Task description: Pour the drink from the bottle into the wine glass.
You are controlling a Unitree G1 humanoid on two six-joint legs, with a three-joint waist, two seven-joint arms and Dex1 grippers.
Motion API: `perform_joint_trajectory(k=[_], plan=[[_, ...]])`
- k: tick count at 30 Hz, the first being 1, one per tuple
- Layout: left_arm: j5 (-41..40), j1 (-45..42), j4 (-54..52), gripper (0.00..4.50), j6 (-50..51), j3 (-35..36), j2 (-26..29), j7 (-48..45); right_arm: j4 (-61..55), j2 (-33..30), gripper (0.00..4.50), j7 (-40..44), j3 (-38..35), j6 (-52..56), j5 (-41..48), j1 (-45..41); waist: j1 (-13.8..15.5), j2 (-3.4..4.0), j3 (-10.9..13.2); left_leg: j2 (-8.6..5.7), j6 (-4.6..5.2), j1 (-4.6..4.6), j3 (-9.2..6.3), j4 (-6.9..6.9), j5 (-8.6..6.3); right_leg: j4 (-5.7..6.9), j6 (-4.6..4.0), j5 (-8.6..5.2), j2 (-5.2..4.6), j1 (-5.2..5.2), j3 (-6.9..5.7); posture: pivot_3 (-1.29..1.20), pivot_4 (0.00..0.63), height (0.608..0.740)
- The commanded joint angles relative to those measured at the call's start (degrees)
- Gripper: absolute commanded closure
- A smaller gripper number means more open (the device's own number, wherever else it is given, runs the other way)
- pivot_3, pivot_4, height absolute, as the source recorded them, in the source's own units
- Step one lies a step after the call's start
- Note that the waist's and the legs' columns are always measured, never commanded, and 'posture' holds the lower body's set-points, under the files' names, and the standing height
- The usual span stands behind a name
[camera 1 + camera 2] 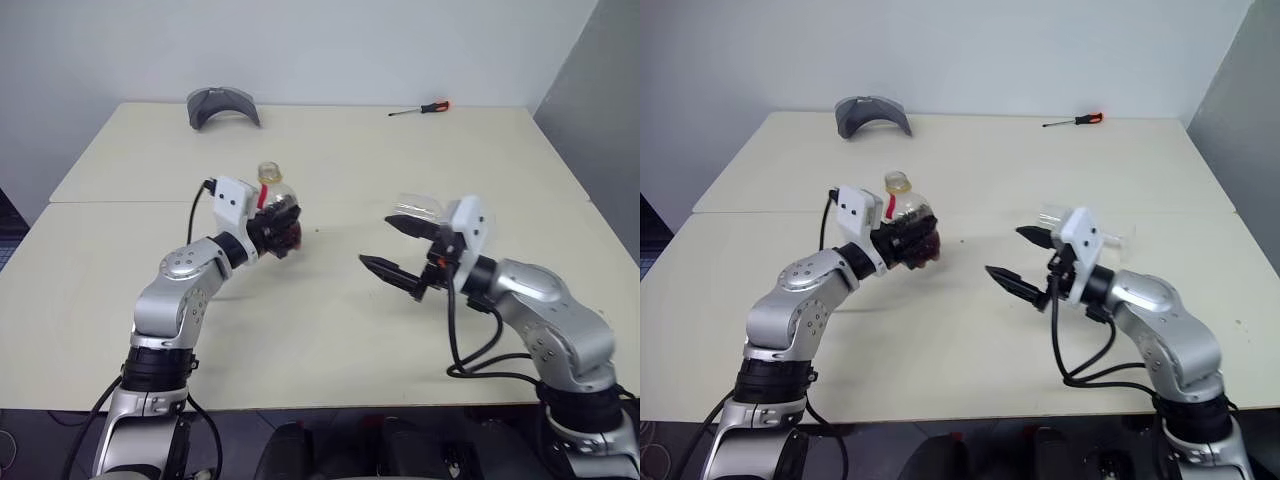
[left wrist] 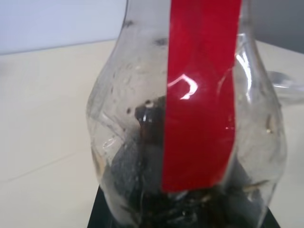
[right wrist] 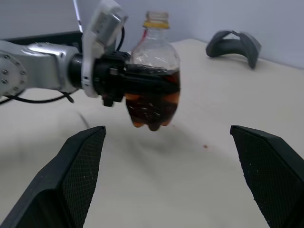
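In the eye views the bottle point(image 1: 275, 205) is seen lifted clear of the table point(image 1: 330, 330), clamped round its belly by the left gripper point(image 1: 278, 228) and kept upright with no cap on, so that the drink point(image 1: 287, 236) stays low in the body. The right gripper point(image 1: 402, 250) is held spread and empty, turned toward the bottle but well apart from it. The glass point(image 1: 1092, 223) is largely hidden behind the right hand, and it appears to lie on its side on the table, though that cannot be settled. A screwdriver point(image 1: 421, 108) and a grey curved object point(image 1: 223, 106) are left at the far edge, out of the way.

In the left wrist view the bottle's clear wall and its red strip point(image 2: 199, 95) are pressed close, and the glass is seen faintly at the edge.

In the right wrist view the bottle is framed between the two spread fingers point(image 3: 66, 178), with the left gripper clenched on it from the side, leaving the open neck free above.
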Motion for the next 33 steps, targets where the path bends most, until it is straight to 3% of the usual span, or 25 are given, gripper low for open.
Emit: perform_joint_trajectory(k=[1,10,16,30,33], plan=[[3.4,-3.2,6.0,3.46,-7.9,5.2,1.3,3.8,1.4,1.5,0.03,0.8,1.6,-2.2,0.1,-3.0,0.0,0.00,0.0,0.00,-0.03,0.00,0.01,0.01,0.02,0.00,0.00,0.00,-0.02,0.00,0.00,0.00,0.150,0.740],[9.2,-7.3,24.8,3.46,-21.7,9.4,3.4,9.4,7.2,4.9,0.03,1.9,4.2,-4.9,-0.7,-7.8,0.1,-0.01,0.0,-0.02,-0.06,-0.04,0.00,0.05,0.03,0.01,0.00,0.01,-0.08,-0.02,-0.07,0.00,0.150,0.740],[9.4,-8.6,34.2,3.46,-27.6,10.4,4.7,7.9,8.5,6.5,0.03,1.7,5.1,-5.9,-1.2,-8.4,0.1,-0.03,0.0,-0.02,-0.16,-0.07,0.00,0.05,0.09,0.02,0.00,0.01,-0.09,-0.05,-0.10,0.00,0.150,0.740],[9.0,-11.6,41.4,3.46,-31.5,10.5,2.4,5.3,10.1,6.4,0.03,0.5,4.3,-6.5,-3.0,-9.4,-0.1,-0.06,0.0,-0.01,-0.19,-0.12,-0.04,0.07,0.11,0.06,-0.01,0.01,-0.10,-0.10,-0.19,0.00,0.150,0.740],[9.0,-11.3,41.3,2.59,-31.4,10.5,2.6,5.1,10.2,6.2,0.00,0.3,4.3,-6.7,-3.1,-9.2,-0.1,-0.06,0.0,0.00,-0.19,-0.13,-0.04,0.07,0.11,0.07,-0.01,0.01,-0.10,-0.12,-0.19,0.00,0.150,0.740]])
